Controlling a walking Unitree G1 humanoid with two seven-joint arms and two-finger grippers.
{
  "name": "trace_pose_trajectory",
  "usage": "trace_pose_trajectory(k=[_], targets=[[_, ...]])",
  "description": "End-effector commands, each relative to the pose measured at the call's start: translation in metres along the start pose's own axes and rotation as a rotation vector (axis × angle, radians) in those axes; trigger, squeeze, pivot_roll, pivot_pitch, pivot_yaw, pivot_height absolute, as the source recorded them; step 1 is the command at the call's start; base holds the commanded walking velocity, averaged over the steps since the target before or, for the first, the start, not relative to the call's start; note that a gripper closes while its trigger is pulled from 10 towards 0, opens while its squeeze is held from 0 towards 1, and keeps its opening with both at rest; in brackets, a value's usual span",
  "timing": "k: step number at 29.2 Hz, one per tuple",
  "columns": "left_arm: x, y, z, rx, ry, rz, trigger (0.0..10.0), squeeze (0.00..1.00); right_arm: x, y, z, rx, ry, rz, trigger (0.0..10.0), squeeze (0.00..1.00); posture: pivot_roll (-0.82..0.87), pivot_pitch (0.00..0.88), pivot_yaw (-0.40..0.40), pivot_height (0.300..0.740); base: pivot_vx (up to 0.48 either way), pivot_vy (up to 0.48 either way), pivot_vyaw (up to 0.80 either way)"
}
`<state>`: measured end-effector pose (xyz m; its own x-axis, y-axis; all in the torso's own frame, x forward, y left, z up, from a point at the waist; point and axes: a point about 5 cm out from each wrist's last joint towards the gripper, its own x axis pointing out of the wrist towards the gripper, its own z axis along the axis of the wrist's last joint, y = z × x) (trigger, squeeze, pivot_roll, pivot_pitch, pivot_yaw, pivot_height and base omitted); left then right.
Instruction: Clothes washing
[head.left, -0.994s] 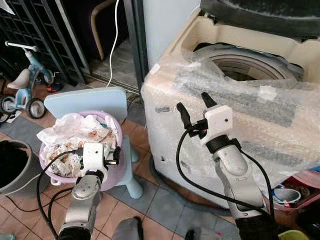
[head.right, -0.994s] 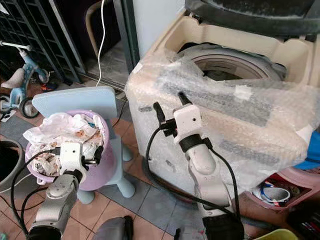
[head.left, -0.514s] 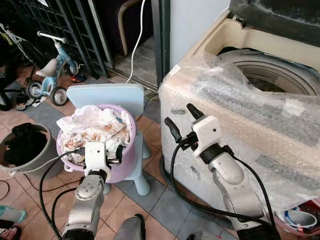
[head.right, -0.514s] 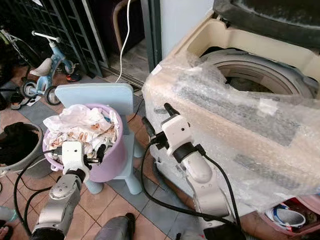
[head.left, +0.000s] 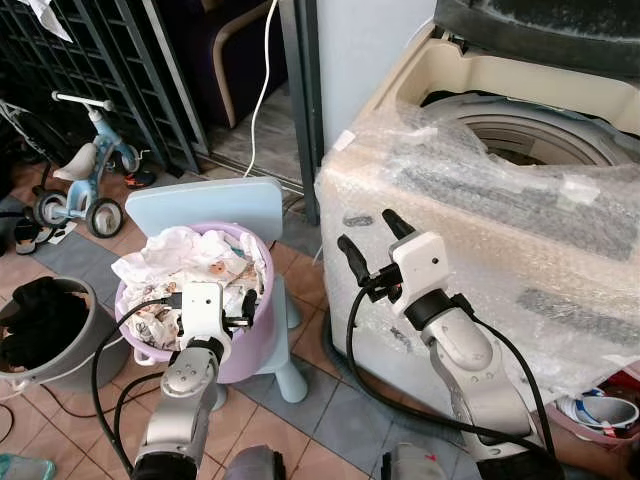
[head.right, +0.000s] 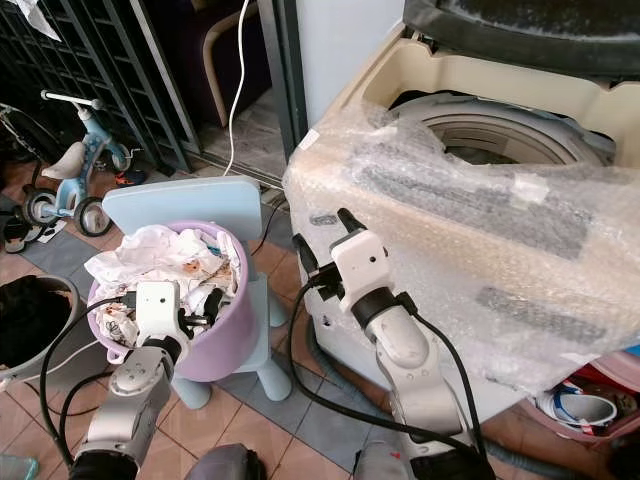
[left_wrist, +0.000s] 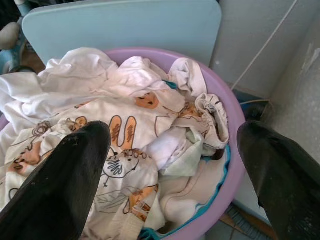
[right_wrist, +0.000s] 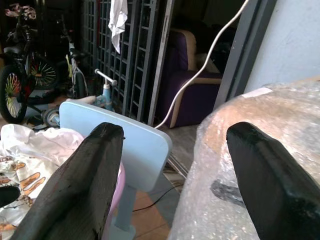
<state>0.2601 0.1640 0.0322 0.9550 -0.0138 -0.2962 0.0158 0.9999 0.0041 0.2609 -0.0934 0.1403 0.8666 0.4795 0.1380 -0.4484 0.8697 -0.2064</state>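
Left gripper (head.left: 232, 312) and right gripper (head.left: 369, 235) raised (fingers spread).

- Left gripper (left_wrist: 175, 165): two black fingers (left_wrist: 60, 185) spread wide apart, poised above the laundry, holding nothing.
- Round lilac plastic basket (left_wrist: 232, 125): heaped with crumpled white clothes (left_wrist: 120, 150) printed with orange cartoon rabbits; teal trim shows at the edge.
- Pale blue plastic chair back (left_wrist: 125, 25): upright just behind the basket.
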Motion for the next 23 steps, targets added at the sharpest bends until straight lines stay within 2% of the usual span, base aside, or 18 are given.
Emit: trace_pose_trajectory(k=[1, 5, 10, 13, 17, 23], targets=[[0.000, 0.007, -0.003, 0.017, 0.017, 0.026, 10.0, 0.00, 0.002, 0.002, 0.004, 0.006, -0.016, 0.004, 10.0, 0.00, -0.09, 0.087, 0.066, 0.740, 0.000, 0.480, 0.00], [0.000, 0.006, -0.003, 0.014, 0.014, 0.027, 10.0, 0.00, 0.001, 0.003, 0.004, 0.007, -0.021, 0.016, 10.0, 0.00, -0.10, 0.088, 0.064, 0.740, 0.000, 0.378, 0.00], [0.001, 0.006, -0.002, 0.020, 0.008, 0.027, 10.0, 0.00, -0.001, 0.004, -0.001, 0.016, 0.001, 0.001, 10.0, 0.00, -0.10, 0.089, 0.063, 0.740, 0.000, 0.243, 0.75], [0.001, 0.004, -0.002, 0.011, 0.000, 0.013, 10.0, 0.00, -0.010, -0.004, -0.031, 0.080, 0.106, -0.114, 10.0, 0.00, -0.10, 0.087, 0.063, 0.740, 0.000, 0.000, 0.00], [0.001, 0.004, -0.001, 0.001, -0.006, 0.021, 10.0, 0.00, -0.021, -0.010, -0.051, 0.126, 0.179, -0.205, 10.0, 0.00, -0.10, 0.089, 0.065, 0.740, 0.000, 0.000, 0.00], [0.001, 0.005, 0.002, -0.002, -0.021, 0.022, 10.0, 0.00, -0.020, -0.006, -0.047, 0.108, 0.161, -0.180, 10.0, 0.00, -0.10, 0.094, 0.068, 0.740, 0.000, 0.000, 0.00]])
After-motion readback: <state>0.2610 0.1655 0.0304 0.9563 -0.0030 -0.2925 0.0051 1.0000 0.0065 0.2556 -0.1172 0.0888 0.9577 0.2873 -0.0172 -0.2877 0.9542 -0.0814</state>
